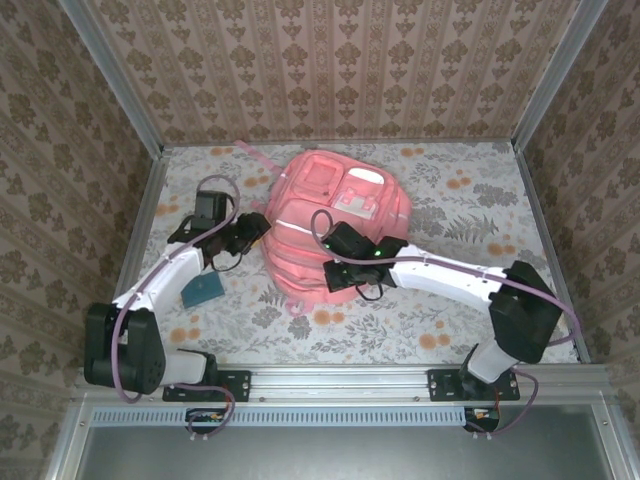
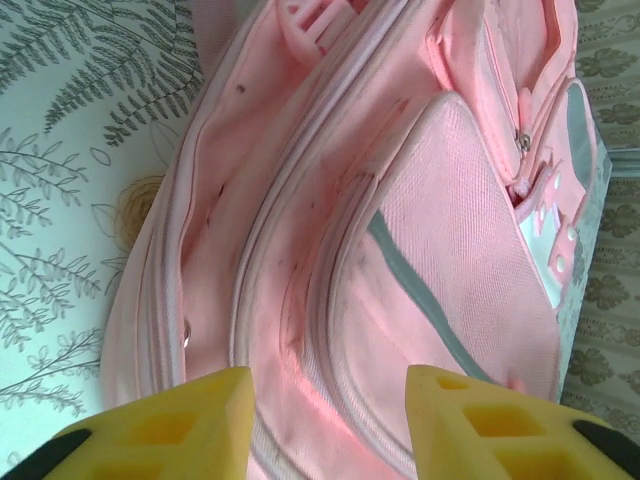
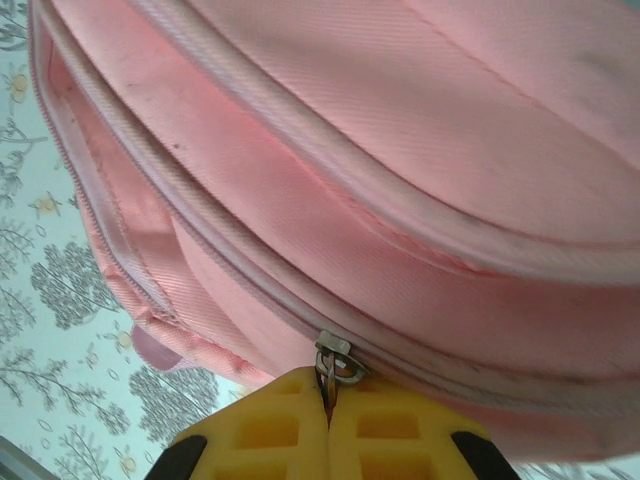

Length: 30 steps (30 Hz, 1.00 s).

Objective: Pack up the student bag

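The student bag (image 1: 335,215), a large pink backpack with a white trim stripe, lies flat in the middle of the table. My right gripper (image 3: 328,392) is shut on the metal zip pull (image 3: 337,358) of a long zip that runs along the bag's (image 3: 420,150) side. From above, the right gripper (image 1: 340,270) sits on the bag's near edge. My left gripper (image 2: 330,400) is open, its yellow fingers (image 2: 190,420) straddling the seams of the bag (image 2: 420,240) without touching them. In the top view the left gripper (image 1: 257,231) is at the bag's left side.
A small teal flat item (image 1: 202,290) lies on the floral tablecloth (image 1: 460,200) beside the left arm. A thin pink strap (image 1: 255,160) trails behind the bag. Patterned walls close in the back and both sides.
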Each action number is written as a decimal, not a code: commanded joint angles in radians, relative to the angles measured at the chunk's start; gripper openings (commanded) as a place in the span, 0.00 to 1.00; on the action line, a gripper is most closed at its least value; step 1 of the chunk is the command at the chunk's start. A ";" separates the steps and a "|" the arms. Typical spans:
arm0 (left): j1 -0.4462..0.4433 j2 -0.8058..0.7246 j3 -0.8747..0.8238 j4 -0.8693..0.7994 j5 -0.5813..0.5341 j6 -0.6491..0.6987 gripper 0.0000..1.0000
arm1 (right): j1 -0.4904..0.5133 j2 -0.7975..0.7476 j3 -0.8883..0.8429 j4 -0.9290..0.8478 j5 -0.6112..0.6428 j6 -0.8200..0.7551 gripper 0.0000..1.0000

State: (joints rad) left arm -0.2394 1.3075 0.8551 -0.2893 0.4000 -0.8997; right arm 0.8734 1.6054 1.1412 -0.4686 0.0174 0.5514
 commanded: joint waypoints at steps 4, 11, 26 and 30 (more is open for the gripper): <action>-0.012 -0.075 -0.052 -0.032 0.053 -0.077 0.50 | 0.005 0.070 0.100 0.140 -0.084 0.018 0.00; -0.122 -0.052 -0.129 0.103 0.042 -0.261 0.48 | 0.005 0.080 0.107 0.166 -0.122 0.004 0.00; -0.210 0.032 -0.173 0.259 -0.084 -0.349 0.39 | 0.007 0.052 0.076 0.140 -0.129 -0.017 0.00; -0.211 0.019 -0.181 0.253 -0.121 -0.347 0.26 | 0.008 0.042 0.084 0.052 -0.051 -0.033 0.00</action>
State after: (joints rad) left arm -0.4469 1.3296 0.6865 -0.0639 0.3393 -1.2396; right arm 0.8753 1.6825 1.2110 -0.3717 -0.0715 0.5476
